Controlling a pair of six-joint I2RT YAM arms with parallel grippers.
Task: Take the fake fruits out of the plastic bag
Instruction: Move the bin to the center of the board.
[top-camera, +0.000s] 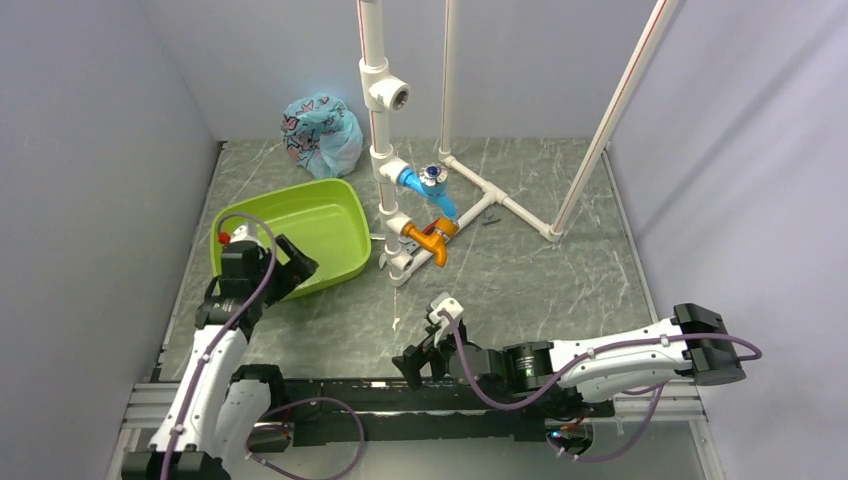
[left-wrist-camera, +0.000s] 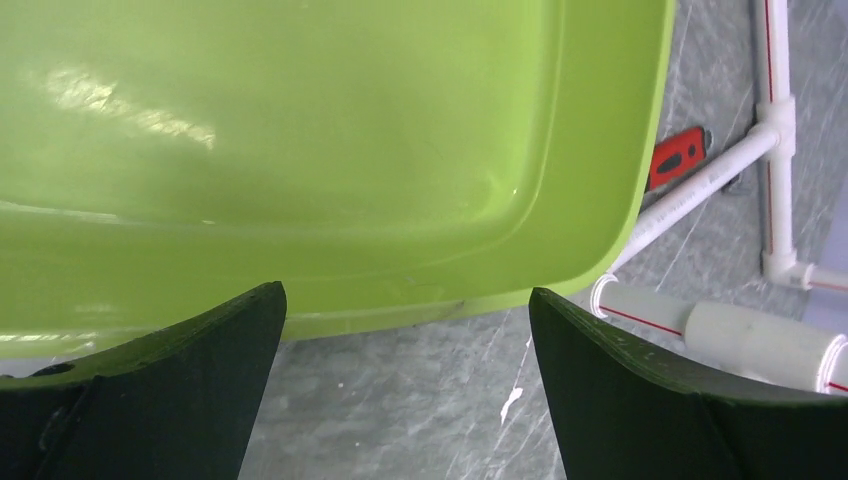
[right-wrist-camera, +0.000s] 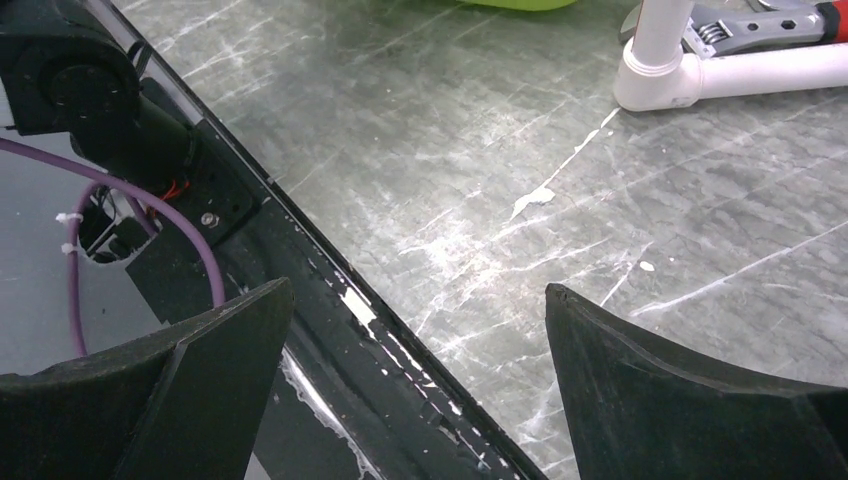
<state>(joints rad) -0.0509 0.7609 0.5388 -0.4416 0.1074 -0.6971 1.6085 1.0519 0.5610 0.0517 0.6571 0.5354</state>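
The plastic bag (top-camera: 320, 135), light blue with pink-and-black butterfly prints, sits bunched up against the back wall at the far left. No fake fruits show in any view. My left gripper (top-camera: 296, 268) is open and empty, hovering at the near rim of the lime-green tub (top-camera: 300, 235), far from the bag. In the left wrist view the gripper (left-wrist-camera: 405, 330) frames the tub's near rim (left-wrist-camera: 400, 310) and bare table. My right gripper (top-camera: 412, 362) is open and empty, well above the table's front edge; in the right wrist view it (right-wrist-camera: 420, 330) straddles the black front rail.
A white PVC pipe frame (top-camera: 385, 150) with a blue valve (top-camera: 432, 185) and an orange valve (top-camera: 432, 238) stands at centre. A wrench (right-wrist-camera: 760, 25) lies by the pipe's foot. The tub holds nothing visible. Grey walls enclose left, back and right.
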